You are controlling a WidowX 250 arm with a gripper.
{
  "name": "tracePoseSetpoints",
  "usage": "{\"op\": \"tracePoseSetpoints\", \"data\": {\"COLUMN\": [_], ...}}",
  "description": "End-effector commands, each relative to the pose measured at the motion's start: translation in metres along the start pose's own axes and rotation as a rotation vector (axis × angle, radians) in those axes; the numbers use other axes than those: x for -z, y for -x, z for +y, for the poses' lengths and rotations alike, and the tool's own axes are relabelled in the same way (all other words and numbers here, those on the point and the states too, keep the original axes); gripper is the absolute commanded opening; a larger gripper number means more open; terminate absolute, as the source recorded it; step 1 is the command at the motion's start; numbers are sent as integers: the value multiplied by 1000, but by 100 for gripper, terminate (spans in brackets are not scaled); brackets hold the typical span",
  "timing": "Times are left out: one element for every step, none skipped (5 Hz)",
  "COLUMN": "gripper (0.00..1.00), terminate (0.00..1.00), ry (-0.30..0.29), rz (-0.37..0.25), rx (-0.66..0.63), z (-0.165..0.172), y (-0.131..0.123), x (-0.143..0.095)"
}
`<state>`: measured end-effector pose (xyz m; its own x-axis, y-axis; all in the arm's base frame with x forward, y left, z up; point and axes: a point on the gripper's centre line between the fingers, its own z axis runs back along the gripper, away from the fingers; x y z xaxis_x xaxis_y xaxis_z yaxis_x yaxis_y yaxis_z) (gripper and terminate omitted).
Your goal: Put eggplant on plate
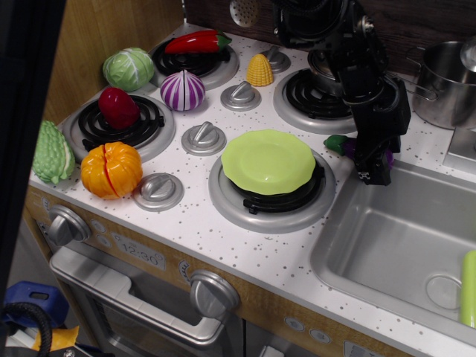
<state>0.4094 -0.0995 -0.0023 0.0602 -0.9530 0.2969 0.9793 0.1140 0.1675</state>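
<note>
A cabbage (129, 68), red pepper (195, 42), striped onion (182, 90), corn (259, 70) and orange pumpkin (111, 169) are sitting around the burners, beside a sink (401, 238)

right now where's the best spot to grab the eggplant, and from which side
Probably the purple body of the eggplant, from above. It lies flat beside the sink, green stem cap toward the plate. The gripper covers most of it; whether its jaws have closed is unclear.
</note>
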Motion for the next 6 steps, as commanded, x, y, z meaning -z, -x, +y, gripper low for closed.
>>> {"op": "tracePoseSetpoints", "data": {"gripper": [0,0,0,0,0,0], "terminate": [0,0,0,0,0,0], "ry": [-23,-24,-30,-64,-90,-114], "rz": [117,162,170,204,233,260], "rx": [-10,-15,-18,4,17,28], "z": [15,9,3,-2,-11,-20], "y": [-24,-21,-10,1,12,26], "x": [-58,-75,-83,-88,-91,-93]}}
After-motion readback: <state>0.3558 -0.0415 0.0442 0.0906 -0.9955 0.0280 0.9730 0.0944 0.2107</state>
